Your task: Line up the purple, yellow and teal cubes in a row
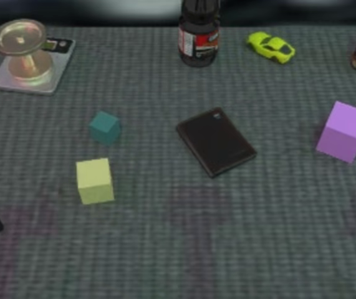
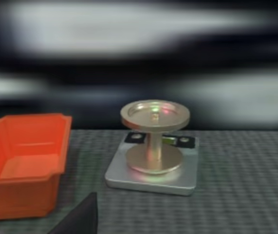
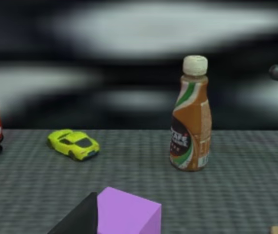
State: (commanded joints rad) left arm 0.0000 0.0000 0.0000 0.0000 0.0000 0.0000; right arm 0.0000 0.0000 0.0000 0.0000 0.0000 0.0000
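Three matte cubes are being shown apart: large purple cube (image 1: 345,131), medium yellow cube (image 1: 95,180), small teal cube (image 1: 105,128); gripper states cannot be told.

Surface: grey woven-textured table (image 1: 178,249).
Back edge, left to right: silver scale with brass spool-shaped weight (image 1: 31,56); dark bottle with red label (image 1: 198,34); yellow-green toy car (image 1: 270,47); brown coffee bottle with cream cap (image 3: 191,117).
Left half: small dark teal cube (image 1: 105,128); medium pale yellow cube (image 1: 95,180) near it.
Centre: flat dark brown square wallet (image 1: 216,141).
Right side: large light-purple cube (image 1: 345,131).
Beside scale, left wrist view: orange plastic bin (image 2: 24,163).
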